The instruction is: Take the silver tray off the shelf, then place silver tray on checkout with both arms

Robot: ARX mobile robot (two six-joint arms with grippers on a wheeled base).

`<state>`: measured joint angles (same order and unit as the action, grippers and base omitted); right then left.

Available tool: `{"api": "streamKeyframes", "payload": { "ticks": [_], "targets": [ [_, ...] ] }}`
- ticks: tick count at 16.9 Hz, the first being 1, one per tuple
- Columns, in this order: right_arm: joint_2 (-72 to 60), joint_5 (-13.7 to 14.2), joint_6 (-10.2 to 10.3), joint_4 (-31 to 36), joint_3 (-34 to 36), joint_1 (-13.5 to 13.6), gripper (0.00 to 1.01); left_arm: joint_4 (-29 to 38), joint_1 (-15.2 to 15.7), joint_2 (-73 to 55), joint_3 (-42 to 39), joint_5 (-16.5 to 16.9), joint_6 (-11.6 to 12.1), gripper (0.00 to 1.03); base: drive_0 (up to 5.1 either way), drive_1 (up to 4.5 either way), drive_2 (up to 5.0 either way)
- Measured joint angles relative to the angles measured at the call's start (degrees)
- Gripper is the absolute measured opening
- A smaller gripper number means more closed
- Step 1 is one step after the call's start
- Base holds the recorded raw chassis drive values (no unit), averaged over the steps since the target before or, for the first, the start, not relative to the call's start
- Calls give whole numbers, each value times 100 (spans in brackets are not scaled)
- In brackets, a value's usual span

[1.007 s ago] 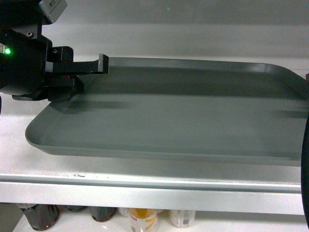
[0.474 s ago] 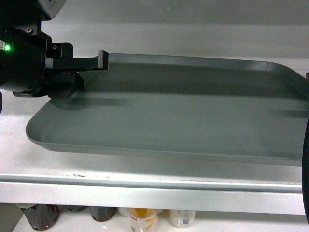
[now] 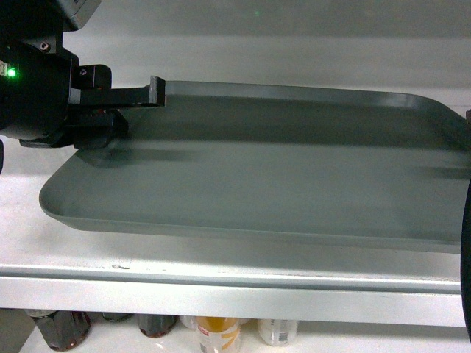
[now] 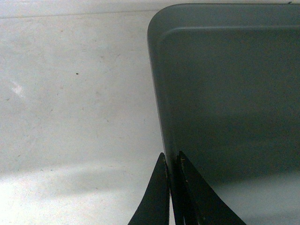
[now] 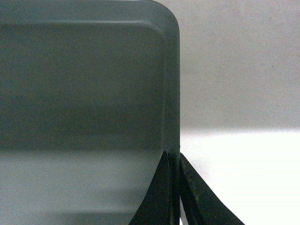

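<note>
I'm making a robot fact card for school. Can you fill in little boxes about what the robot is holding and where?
thing held: grey tray
left tool: shut on the tray's left rim
right tool: shut on the tray's right rim
tray position: over the white shelf, left end looks lifted
inside tray: nothing
below shelf: bottles

Matte dark grey, plain and unpatterned, that's the silver tray (image 3: 280,169). Beneath it the shelf (image 3: 221,272) shows white with a pale grey front lip. The left gripper (image 3: 110,110) is black, a green light glowing on its wrist. Under the shelf, bottles (image 3: 217,332): dark brown, orange-amber, pale labels.
</note>
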<state>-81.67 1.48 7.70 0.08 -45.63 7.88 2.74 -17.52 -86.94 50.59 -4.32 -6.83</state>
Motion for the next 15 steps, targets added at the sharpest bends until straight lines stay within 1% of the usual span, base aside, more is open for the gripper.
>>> {"api": "streamKeyframes", "payload": {
  "ticks": [10,12,15],
  "targets": [
    [0,0,0,0,0,0,3,0,0,0,0,0,0,3,0,-11,10],
    [0,0,0,20,-15,0,3,2,0,0,0,-4,0,3,-1,-188,186],
    [0,-2,-2,39,-70,2,3,22,11,0,0,-15,0,3,-6,-414,402]
  ]
}}
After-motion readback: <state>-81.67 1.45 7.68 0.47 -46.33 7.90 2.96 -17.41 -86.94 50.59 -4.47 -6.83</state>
